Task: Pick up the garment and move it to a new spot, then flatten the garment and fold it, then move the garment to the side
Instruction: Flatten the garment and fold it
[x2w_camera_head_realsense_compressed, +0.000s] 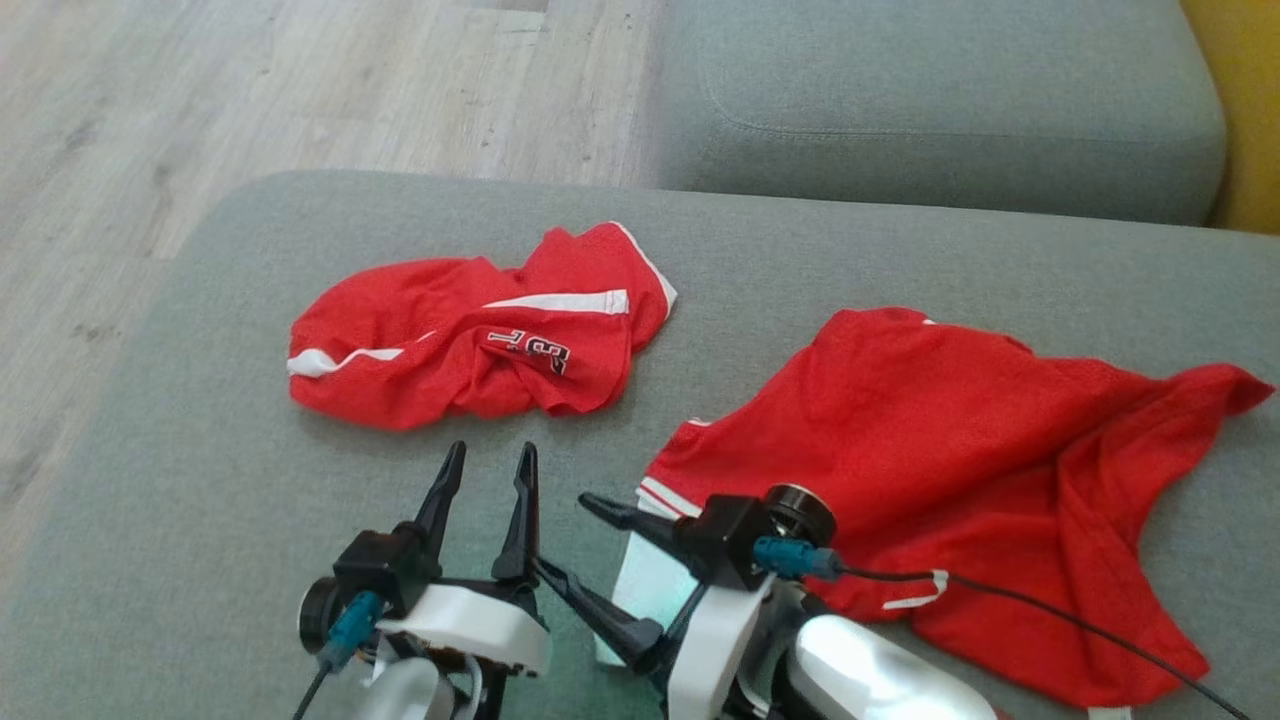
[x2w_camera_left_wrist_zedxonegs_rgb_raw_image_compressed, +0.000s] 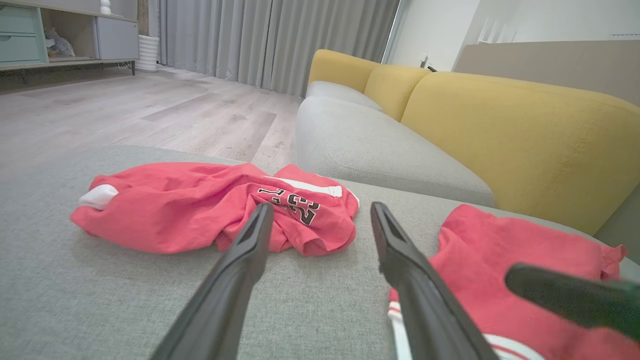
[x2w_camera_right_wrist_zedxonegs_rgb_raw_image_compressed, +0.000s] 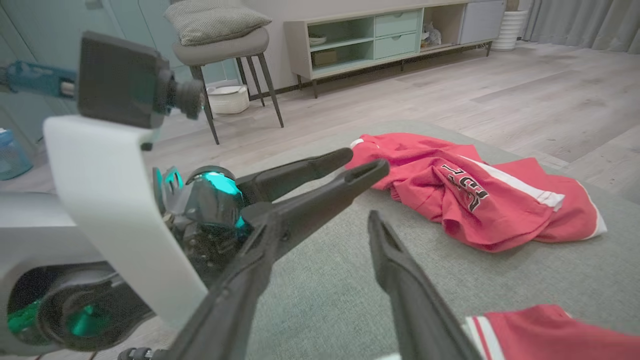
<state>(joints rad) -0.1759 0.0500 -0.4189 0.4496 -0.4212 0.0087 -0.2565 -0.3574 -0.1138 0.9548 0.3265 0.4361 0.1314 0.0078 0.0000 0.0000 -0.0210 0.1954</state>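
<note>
The spread red garment lies on the right half of the grey cushion. It is loosely opened out, with broad folds running across it and one corner trailing toward the cushion's right edge. Its cloth is a plain mesh-like red, with thin white stripes along the hem that faces the cushion's near side and a small white loop on its near portion.

A crumpled red garment sits on the left half of the same cushion, toward its far side, well apart from the spread one. It is bunched into a low heap, with white bands across it and dark, white-edged numerals on one fold.

The left gripper hovers over the cushion's near edge, fingers parted and empty. The right gripper is just beside it over the same edge, fingers splayed wide with nothing between them and its tips clear of the striped hem.

The right wrist and forearm cover the spread garment's near-left corner, and its nearest part runs off the bottom of the head view. The numerals are creased, so they cannot be read fully. A pale patch under the right gripper is too unclear to identify.
</note>
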